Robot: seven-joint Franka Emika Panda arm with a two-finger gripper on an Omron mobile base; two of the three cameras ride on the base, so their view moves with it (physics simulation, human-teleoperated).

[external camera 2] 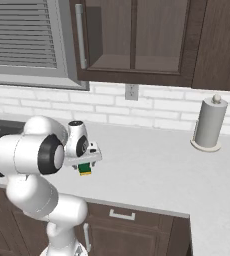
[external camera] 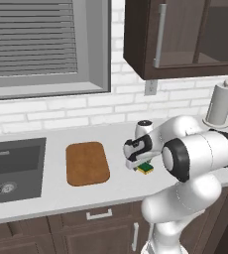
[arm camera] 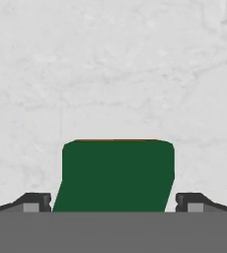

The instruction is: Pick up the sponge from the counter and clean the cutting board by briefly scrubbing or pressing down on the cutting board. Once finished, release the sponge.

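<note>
Green-topped sponge sits between spread fingers on the counter — nothing gripped yet. Risk: closing off-centre could squeeze it out, away from the cutting board.

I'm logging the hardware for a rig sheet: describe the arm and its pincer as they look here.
The arm is glossy white with rounded, bulbous segments, joined by dark, near-black rings at the joints. It rises from a white trunk. The wrist section is white with black patches, ending in a white pincer body. Its two fingertips are small, dark grey and blocky. No cables are visible.
</note>
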